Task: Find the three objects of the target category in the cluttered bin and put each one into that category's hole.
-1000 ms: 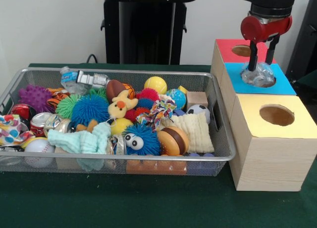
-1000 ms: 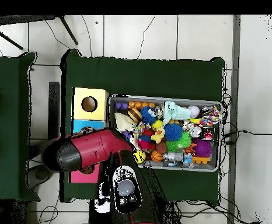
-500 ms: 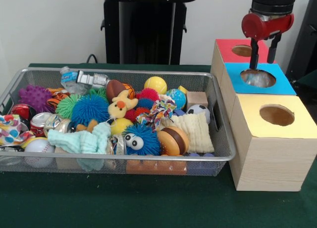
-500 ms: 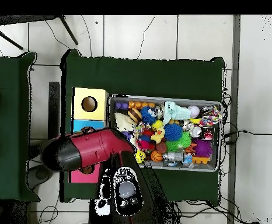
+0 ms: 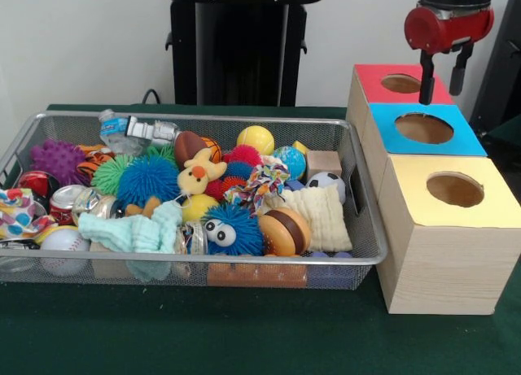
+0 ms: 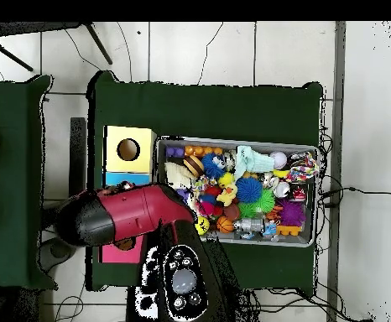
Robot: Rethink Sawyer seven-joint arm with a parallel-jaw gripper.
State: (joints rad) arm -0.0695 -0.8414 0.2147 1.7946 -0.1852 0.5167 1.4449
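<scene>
The silver wire-mesh bin (image 5: 244, 259) sits on the green table, packed with toys, balls, cans and cloths; it also shows in the overhead view (image 6: 308, 197). Three boxes stand beside it: red top (image 5: 373, 78), blue top (image 5: 468, 139), yellow top (image 5: 407, 184), each with a round hole. My gripper (image 5: 440, 96) hangs open and empty above the blue box's hole (image 5: 424, 128). In the overhead view the red arm (image 6: 123, 216) covers the gripper and most of the blue box.
In the bin, a clear plastic bottle (image 5: 114, 131) lies at the back corner and crushed cans (image 5: 69, 202) lie near the opposite end from the boxes. The black pedestal (image 5: 240, 45) stands behind the table. A second green table (image 6: 10, 176) is beside it.
The gripper let go of a clear crumpled plastic thing over the blue box's hole; it sank out of sight. The gripper then rose clear of the box, open.
</scene>
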